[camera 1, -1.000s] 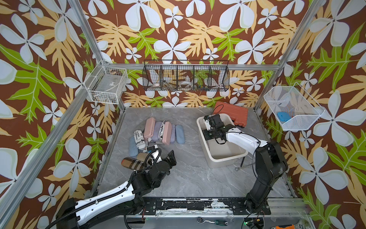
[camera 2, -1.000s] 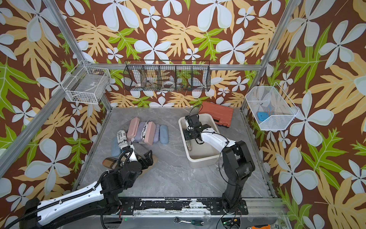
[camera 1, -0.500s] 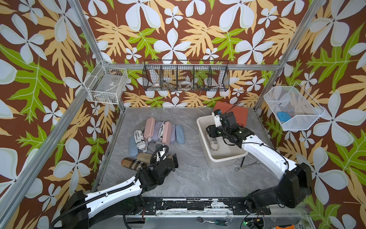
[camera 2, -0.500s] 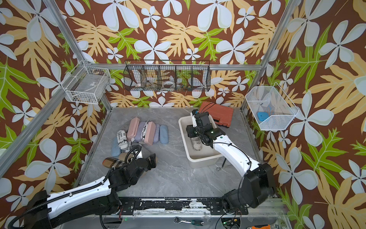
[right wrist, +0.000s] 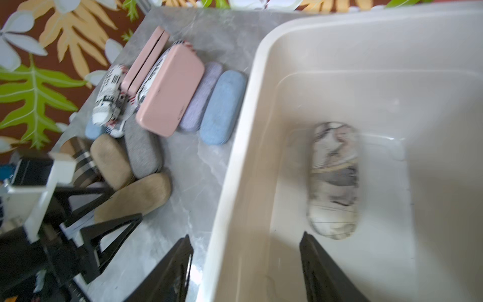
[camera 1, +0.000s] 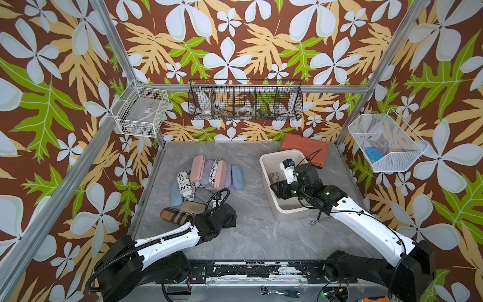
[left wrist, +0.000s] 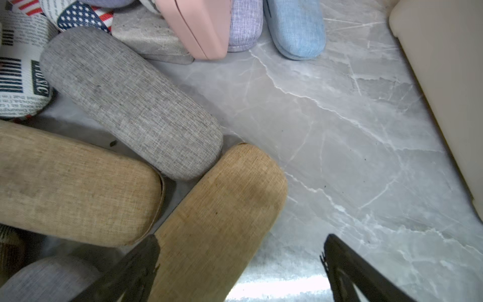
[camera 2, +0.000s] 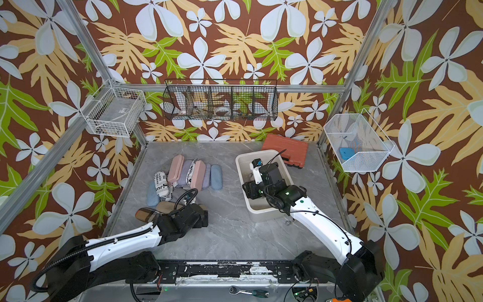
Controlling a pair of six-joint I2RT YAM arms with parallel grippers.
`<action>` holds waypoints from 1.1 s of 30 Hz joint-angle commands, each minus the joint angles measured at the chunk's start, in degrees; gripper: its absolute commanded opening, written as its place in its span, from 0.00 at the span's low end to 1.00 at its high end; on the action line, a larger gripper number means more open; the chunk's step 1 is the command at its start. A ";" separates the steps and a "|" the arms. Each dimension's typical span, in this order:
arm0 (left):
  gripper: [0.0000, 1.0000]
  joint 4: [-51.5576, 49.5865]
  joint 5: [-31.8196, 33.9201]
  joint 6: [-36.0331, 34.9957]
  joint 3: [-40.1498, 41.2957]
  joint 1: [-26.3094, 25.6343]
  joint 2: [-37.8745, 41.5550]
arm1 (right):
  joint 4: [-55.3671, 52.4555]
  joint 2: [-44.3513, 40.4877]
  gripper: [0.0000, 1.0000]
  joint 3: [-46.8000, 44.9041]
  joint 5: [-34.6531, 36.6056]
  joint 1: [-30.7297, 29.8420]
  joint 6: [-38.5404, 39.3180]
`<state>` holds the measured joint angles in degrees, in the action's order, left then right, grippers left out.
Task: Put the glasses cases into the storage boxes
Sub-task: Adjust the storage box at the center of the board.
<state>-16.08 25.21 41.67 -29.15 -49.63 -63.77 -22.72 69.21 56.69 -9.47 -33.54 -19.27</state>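
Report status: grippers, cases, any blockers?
Left gripper open around tan woven oblong case. Right gripper open, empty, over rim of cream plastic tub. One marbled grey-cream case lies in tub. Grey woven case touches the tan one's end.

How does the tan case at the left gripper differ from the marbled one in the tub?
The tan case is plain weave; the marbled case has grey swirls. The tan case lies on the table within the open left gripper; the marbled case lies in the tub. Both are rounded oblongs.
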 commanded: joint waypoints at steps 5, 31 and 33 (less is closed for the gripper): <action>1.00 -4.02 -2.26 1.68 2.32 0.16 6.03 | 4.82 -0.24 0.64 -3.37 -10.10 -2.01 -5.56; 0.99 -1.04 0.32 -0.27 0.43 0.28 0.23 | 3.38 -1.40 0.66 1.74 -3.14 -3.73 -4.47; 0.98 -2.35 2.26 -0.19 -0.92 0.28 -2.03 | 3.30 -2.11 0.69 1.18 -2.81 -3.73 -4.03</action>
<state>-17.72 24.21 41.91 -28.60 -49.50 -63.92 -18.11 67.85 58.28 -14.81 -37.15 -24.95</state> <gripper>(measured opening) 0.984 0.682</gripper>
